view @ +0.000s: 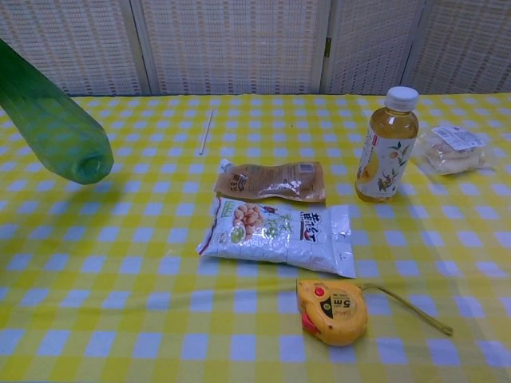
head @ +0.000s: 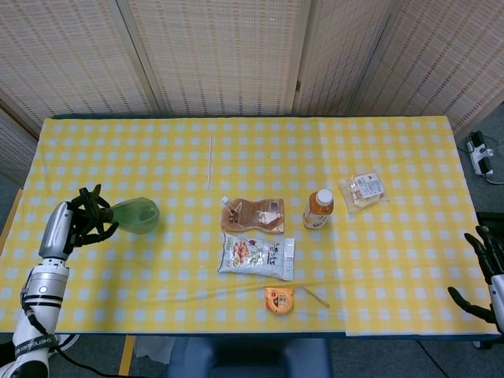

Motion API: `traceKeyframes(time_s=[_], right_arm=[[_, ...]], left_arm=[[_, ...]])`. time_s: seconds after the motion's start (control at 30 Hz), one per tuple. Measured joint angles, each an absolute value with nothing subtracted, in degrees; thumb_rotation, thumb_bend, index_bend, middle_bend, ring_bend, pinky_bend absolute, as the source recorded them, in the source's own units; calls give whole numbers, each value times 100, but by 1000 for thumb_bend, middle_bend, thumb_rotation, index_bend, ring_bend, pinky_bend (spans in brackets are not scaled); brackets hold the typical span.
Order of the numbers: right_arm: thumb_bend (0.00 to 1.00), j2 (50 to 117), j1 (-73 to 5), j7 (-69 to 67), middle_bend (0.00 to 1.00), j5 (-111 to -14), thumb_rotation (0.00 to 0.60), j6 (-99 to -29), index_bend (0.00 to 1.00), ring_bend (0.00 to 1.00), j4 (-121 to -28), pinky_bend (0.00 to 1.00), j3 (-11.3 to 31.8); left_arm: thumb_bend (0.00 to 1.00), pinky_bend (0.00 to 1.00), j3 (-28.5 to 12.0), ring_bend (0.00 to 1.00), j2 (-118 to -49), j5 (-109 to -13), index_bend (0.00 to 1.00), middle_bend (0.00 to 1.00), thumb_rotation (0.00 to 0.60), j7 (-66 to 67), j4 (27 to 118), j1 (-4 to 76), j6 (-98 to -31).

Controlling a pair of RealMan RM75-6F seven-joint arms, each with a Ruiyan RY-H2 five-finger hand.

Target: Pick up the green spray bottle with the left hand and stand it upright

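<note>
The green spray bottle (head: 134, 214) is off the table near its left edge, tilted with its rounded base lowest and pointing right. My left hand (head: 69, 227) grips it at the neck, where the black trigger head (head: 93, 206) shows among the fingers. In the chest view only the green bottle body (view: 52, 128) shows, slanting down from the upper left corner, above its shadow on the cloth; the hand itself is out of that frame. My right hand (head: 484, 272) hangs at the table's right edge, fingers apart, holding nothing.
On the yellow checked tablecloth (head: 157, 268) lie a brown pouch (head: 253, 216), a snack bag (head: 257, 256), a yellow tape measure (head: 278, 300) and a wrapped packet (head: 362, 190). A tea bottle (head: 318, 209) stands upright. A thin white stick (head: 209, 161) lies further back.
</note>
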State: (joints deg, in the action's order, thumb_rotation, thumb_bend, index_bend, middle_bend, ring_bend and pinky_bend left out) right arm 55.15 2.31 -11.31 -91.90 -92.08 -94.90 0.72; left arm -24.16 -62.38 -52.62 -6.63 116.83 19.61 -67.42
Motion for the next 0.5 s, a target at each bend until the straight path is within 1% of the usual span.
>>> traceKeyframes(time_s=[0.17,0.3,0.5], right_arm=[[269,5514,215,-1120,0,-9180,600,-9182,0,0,-9485,0,77],[269,5522,204,-1112,0,-9167,600,-9167,0,0,-9472,0,87],[269,5535,193,-1068,0,-9176,600,-9147,0,0,-9478,0,81]], left_arm=[[573,1000,-2516,1000,-5971,-4783,744,1000,600,-1143,11700,2005,-6162],[574,1000,-2534,1000,-5757,-4662,744,1000,600,-1461,11644,2059,-5736],[578,1000,-2442,1000,-5635,-4519,746,1000,600,-1603,11465,2175,-5508]])
